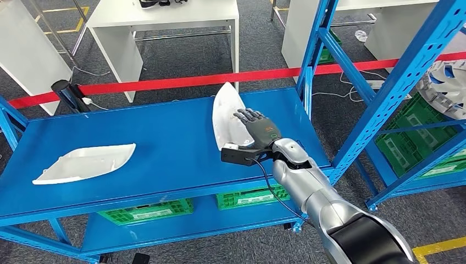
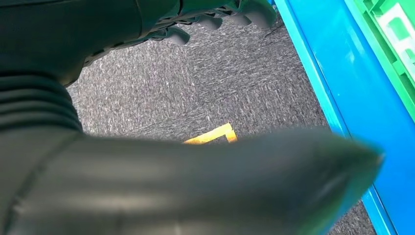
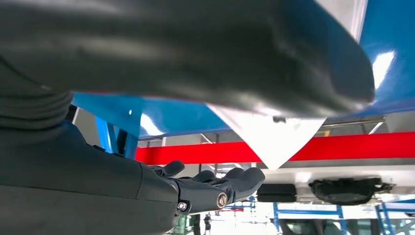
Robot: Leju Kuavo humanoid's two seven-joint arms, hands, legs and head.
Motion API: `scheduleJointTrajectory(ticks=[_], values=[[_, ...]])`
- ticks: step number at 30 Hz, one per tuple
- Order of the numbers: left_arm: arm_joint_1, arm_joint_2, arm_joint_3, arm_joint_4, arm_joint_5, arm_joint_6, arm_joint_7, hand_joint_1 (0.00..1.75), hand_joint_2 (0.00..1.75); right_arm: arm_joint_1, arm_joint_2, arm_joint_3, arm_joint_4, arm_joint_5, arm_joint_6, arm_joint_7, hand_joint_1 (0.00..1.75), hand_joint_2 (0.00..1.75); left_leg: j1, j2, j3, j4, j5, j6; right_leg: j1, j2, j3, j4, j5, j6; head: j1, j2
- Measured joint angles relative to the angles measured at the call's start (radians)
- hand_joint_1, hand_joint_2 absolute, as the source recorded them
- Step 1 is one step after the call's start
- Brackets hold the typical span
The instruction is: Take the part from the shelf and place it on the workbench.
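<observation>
Step in hand: grasp of part on shelf, not yet lifted.

Right hand (image 1: 254, 127): at near right of blue shelf deck (image 1: 165, 143), fingers (image 1: 248, 115) extended and laid against white moulded shell part (image 1: 228, 113); thumb (image 3: 274, 54) on the opposite face in right wrist view. Judged a loose clasp; firm pinch cannot be confirmed.

Part: propped on edge, pointed tip away from robot, lower edge on deck.

Second white shell part (image 1: 85, 162): flat, far left of deck, well apart.

Left hand (image 2: 205, 22): hanging over grey carpet, fingers extended, holding nothing.

Next move, judged: tighten clasp, raise part off deck, avoid blue upright (image 1: 308, 88) nearby, carry to worktop.
</observation>
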Motion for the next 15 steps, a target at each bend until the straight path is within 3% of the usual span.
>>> scheduleJointTrajectory(ticks=[15], values=[[-0.001, -0.004, 0.003, 0.0, 0.003, -0.001, 0.021, 0.0, 0.0, 0.034, -0.004, 0.03, 0.0, 0.038, -0.008, -0.001, 0.0, 0.0, 0.0, 0.0, 0.0, 0.0, 0.0, 0.0, 0.0, 0.0, 0.0, 0.0, 0.0, 0.0, 0.0, 0.0]])
